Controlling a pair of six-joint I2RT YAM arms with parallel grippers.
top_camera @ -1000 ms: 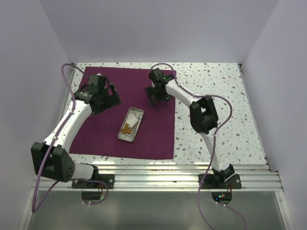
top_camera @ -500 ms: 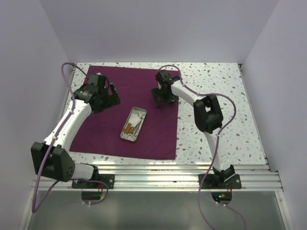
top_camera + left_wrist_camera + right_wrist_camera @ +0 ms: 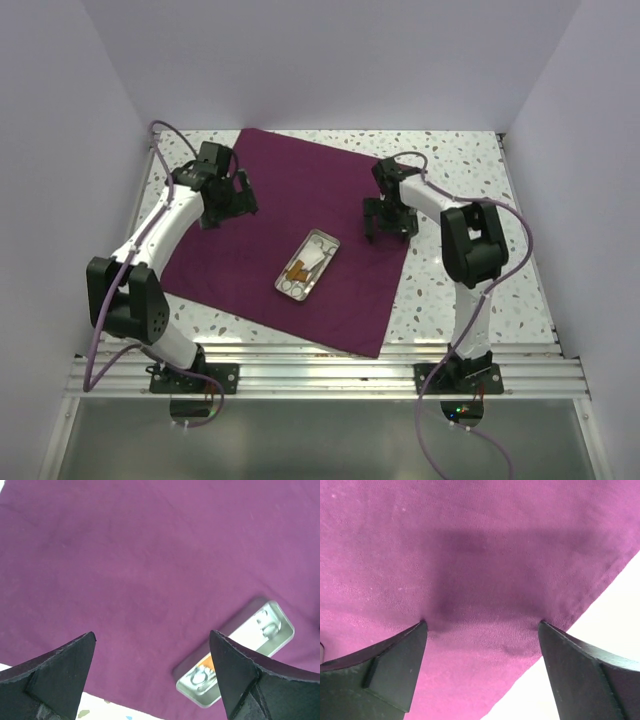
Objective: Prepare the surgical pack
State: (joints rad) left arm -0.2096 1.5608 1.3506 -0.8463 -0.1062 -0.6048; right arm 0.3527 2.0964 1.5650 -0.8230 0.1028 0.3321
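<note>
The plum-purple cloth (image 3: 290, 215) lies flat on the table as a large square sheet, turned like a diamond. A small silver metal tray (image 3: 308, 264) with instruments and an orange item sits on its middle. My left gripper (image 3: 228, 200) is open over the cloth's left part; its wrist view shows cloth (image 3: 150, 570) and the tray (image 3: 240, 655) between the spread fingers. My right gripper (image 3: 388, 228) is open, its fingertips (image 3: 415, 635) pressing down on the cloth (image 3: 480, 580) close to the right corner edge.
The speckled white table top (image 3: 470, 200) shows to the right and at the back. White walls close in on the left, back and right. An aluminium rail (image 3: 320, 365) runs along the near edge by the arm bases.
The cloth has rotated and slid to the right, carrying the tray with it. My right gripper moved right and nearer; my left gripper moved slightly back and right.
</note>
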